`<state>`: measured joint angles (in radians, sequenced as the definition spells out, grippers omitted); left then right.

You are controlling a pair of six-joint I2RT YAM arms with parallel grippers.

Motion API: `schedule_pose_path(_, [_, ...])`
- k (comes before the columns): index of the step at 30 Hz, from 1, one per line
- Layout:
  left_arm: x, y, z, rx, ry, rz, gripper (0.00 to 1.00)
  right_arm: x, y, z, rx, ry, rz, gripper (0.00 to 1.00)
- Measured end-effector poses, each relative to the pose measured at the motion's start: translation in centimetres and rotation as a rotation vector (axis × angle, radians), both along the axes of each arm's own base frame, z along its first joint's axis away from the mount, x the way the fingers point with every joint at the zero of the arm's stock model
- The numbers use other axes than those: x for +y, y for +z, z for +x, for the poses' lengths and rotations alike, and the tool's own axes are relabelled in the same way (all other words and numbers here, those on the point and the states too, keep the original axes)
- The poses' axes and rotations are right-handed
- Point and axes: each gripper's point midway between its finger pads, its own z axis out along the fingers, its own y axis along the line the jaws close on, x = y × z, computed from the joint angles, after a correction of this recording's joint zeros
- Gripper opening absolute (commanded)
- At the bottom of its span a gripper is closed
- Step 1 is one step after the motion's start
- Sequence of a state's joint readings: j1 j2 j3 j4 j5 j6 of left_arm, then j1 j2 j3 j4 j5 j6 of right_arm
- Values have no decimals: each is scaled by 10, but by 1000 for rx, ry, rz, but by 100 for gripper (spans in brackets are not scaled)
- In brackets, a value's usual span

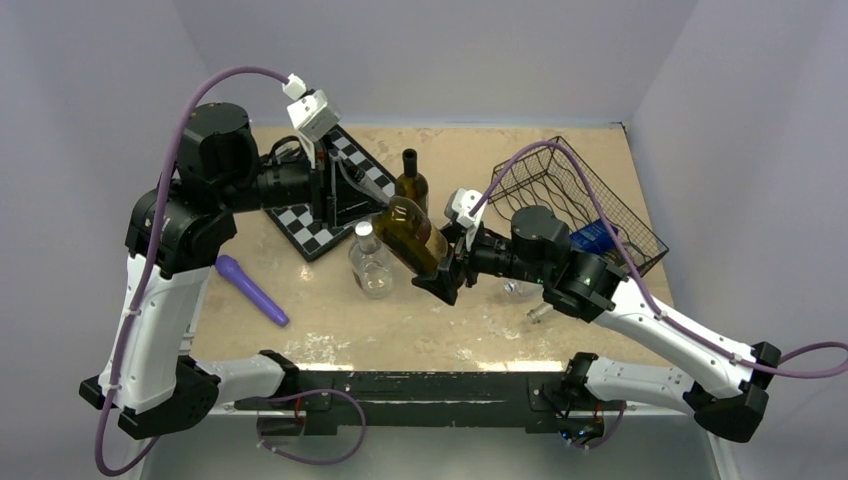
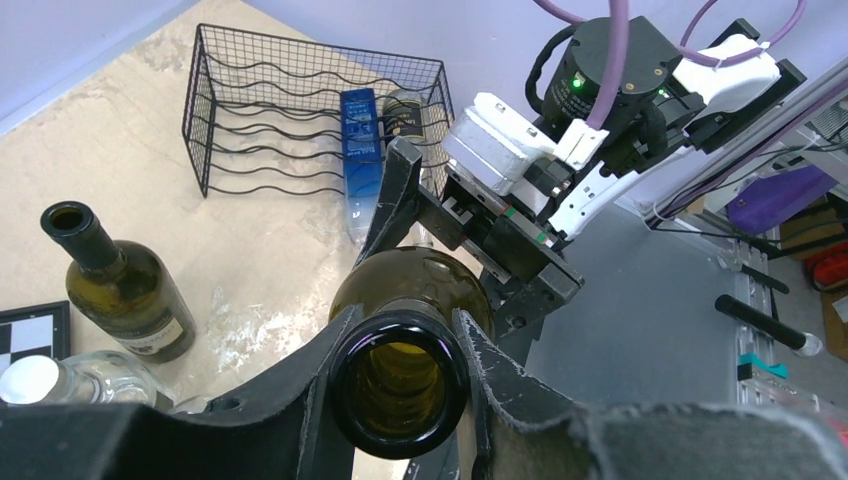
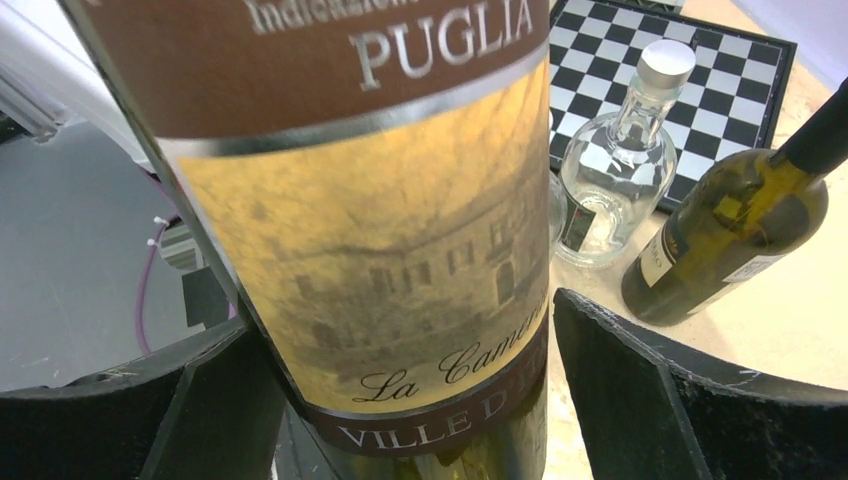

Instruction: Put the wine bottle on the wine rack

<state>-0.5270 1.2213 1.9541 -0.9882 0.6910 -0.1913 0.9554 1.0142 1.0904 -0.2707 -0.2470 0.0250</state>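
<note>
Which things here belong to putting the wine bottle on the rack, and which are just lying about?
Job in hand:
wine bottle, its neck gripped by the left claw
right claw, open on either side of the bottle's body
wine rack

Lying about:
chessboard
second dark bottle
clear glass bottle
purple object
blue-labelled bottle in the rack

One camera looks down on the whole table [image 1: 440,330], both wrist cameras crowd the wine bottle [image 1: 408,232] (all three share it).
</note>
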Motion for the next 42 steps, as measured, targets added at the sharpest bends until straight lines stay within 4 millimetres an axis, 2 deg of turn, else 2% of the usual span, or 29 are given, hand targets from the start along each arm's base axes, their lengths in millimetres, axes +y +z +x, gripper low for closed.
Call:
schedule_pose_path(5, [2,3,-3,-32,-2,-1,0,1,-4,0,-1,-3,-9,81])
schedule_pose_path(7, [3,3,-2,-38,-1,0,0,2,-5,2,-18,-5,-16,79])
schedule_pose_path(9, [3,3,-2,-44,-1,3,0,4,-6,4,-31,-8,-24,84])
schedule_pose_path(11, [3,4,-1,-55,-1,5,0,4,-6,7,-45,-18,-28,97])
schedule_pose_path(15, [4,6,-1,-75,-1,-2,0,5,-9,15,-74,-47,-50,98])
schedule_pose_path(17, [4,7,-2,-83,-1,-8,0,7,-13,17,-79,-50,-63,95])
schedule_pose_path(20, [5,9,-4,-99,-2,-17,0,11,-17,19,-84,-46,-80,76])
schedule_pose_path(21, [6,10,-4,-105,1,-18,0,12,-18,19,-86,-43,-83,67])
schedule_pose_path(23, [7,10,-4,-107,7,-20,0,13,-17,18,-122,-29,-96,42])
schedule_pose_path(25, [6,12,-5,-109,3,-29,0,14,-16,16,-142,-17,-103,10])
schedule_pose_path(26, [6,13,-5,-114,2,-33,0,13,-16,17,-144,-27,-103,0])
schedule_pose_path(27, [6,13,-5,-121,4,-35,8,12,-14,19,-153,-40,-105,0])
schedule_pose_path(29, [6,15,-5,-134,4,-43,17,7,-10,23,-179,-67,-106,0])
schedule_pose_path(30, [6,16,-6,-141,2,-48,27,5,-8,24,-194,-76,-108,0])
schedule_pose_path(33, [5,19,-8,-181,-9,-66,75,-3,1,30,-269,-116,-123,0])
schedule_pose_path(35, [7,19,-13,-189,-11,-76,97,-14,9,40,-338,-177,-140,0])
schedule_pose_path(38, [17,22,-22,-205,25,-91,99,-34,29,58,-477,-287,-155,0])
schedule_pose_path(42, [32,31,-25,-253,100,-104,99,-55,70,73,-707,-393,-173,0])
